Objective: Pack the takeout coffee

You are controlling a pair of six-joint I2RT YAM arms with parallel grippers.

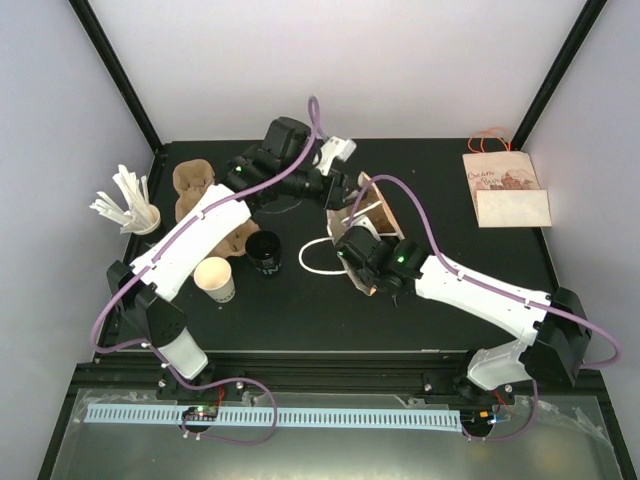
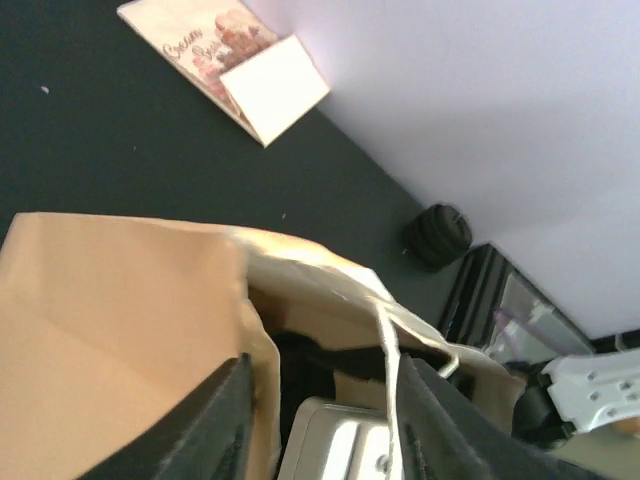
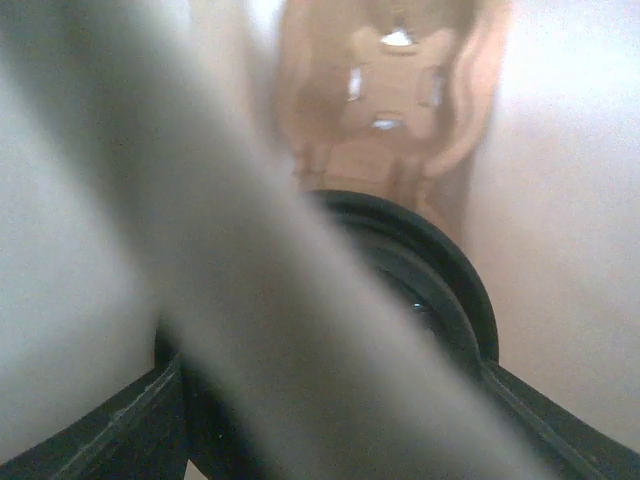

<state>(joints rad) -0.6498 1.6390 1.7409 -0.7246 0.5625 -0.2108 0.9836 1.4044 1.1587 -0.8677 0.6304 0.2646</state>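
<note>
On the black counter point(image 1: 420, 180), a white paper cup point(image 1: 215, 279) and a black cup point(image 1: 264, 252) sit well left of the left fingers point(image 2: 240, 420), which pinch the brown paper bag's point(image 1: 375, 215) wall. Right fingers point(image 3: 150, 410) hold a black-lidded cup point(image 3: 420, 290) inside the bag.

Script on the flat paper bag point(image 1: 505, 188) is partly legible.

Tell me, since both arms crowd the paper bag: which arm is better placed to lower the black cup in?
Right, probably. The right gripper is inside the paper bag, with a black cup between its fingers. The left gripper only grips the bag's rim.
</note>
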